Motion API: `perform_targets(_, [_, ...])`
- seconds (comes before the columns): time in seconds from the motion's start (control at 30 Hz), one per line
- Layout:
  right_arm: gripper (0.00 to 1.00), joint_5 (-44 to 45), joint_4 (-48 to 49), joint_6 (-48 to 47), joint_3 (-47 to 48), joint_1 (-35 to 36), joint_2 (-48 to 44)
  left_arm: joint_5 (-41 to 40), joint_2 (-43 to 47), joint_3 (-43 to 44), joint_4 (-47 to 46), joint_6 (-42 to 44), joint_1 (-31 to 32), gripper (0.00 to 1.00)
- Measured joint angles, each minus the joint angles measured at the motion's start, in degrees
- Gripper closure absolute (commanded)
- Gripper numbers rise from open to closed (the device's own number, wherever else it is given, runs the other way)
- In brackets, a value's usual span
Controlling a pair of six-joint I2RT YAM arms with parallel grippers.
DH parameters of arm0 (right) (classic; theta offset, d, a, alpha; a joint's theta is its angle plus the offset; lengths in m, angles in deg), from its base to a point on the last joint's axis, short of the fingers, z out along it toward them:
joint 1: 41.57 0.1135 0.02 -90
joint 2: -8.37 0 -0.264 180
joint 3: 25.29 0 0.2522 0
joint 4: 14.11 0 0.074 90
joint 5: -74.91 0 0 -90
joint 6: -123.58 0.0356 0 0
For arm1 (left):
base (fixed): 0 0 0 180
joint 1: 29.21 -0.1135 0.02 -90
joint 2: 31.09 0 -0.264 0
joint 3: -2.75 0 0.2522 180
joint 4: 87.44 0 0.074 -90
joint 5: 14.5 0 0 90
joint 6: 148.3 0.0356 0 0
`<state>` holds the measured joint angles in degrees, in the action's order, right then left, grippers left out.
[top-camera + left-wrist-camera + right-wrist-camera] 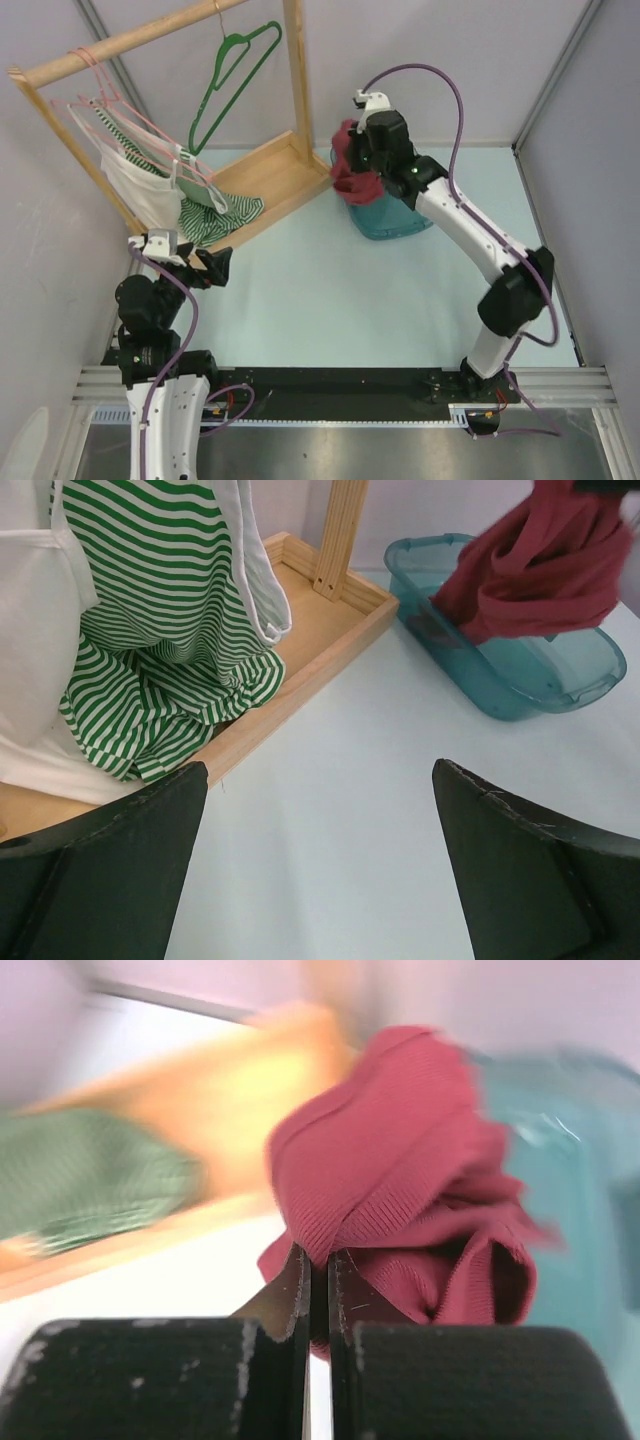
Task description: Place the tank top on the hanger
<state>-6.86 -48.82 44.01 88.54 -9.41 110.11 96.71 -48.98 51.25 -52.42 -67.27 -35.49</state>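
**A:** What stands on the table [330,300]?

**B:** A wooden rack [296,90] at the far left. A white garment [135,185] and a striped garment [215,218] hang from its top rail, with their hems on its base. Just right of it sits a teal basin [395,222].

**A:** And the tank top [350,165]?

**B:** It is bunched above the basin's left end, its lower folds hanging in the air. The right gripper [318,1260] is clenched on a fold of it.

**A:** The hanger [231,43]?

**B:** It is hooked on the rack's top rail, left of the post. The tank top is right of that post.

**A:** The left gripper [320,770]?

**B:** It is spread wide and grasps nothing. It hangs over the table's near left, facing the striped garment.
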Motion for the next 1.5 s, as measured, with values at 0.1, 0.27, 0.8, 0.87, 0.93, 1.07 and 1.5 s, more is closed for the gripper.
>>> perform_targets(0.1, [1.00, -0.6, 1.6, -1.6, 0.0, 8.0, -6.7, -0.3, 0.4, -0.1, 0.0, 0.0, 0.5, 0.01])
perform_targets(0.27, [1.00, -4.0, 4.3, -2.8, -1.9, 17.6, -14.2, -1.5, 1.3, -0.1, 0.0, 0.0, 1.3, 0.01])
perform_targets(0.8, [0.11, -0.3, 1.9, 7.7, -35.8, 17.4, -17.4, -2.1, 2.6, -0.2, 0.1, 0.1, 3.4, 0.01])
perform_targets(0.87, [0.11, 0.2, -0.1, 8.6, -38.1, 17.7, -16.9, -2.1, 2.6, -0.2, 0.1, 0.1, 4.0, 0.01])
perform_targets(0.93, [0.12, 0.0, -0.1, 9.4, -40.5, 18.8, -17.7, -2.1, 2.6, -0.2, 0.1, 0.1, 4.3, 0.01])
perform_targets(1.07, [0.14, -0.9, 1.0, 11.3, -44.8, 20.0, -21.0, -2.1, 2.6, -0.2, 0.1, 0.2, 4.6, 0.01])
perform_targets(1.5, [0.13, 3.3, 1.0, 16.8, -49.1, 20.0, -19.0, -2.7, 1.7, -0.2, 0.3, 0.2, 7.5, 0.01])
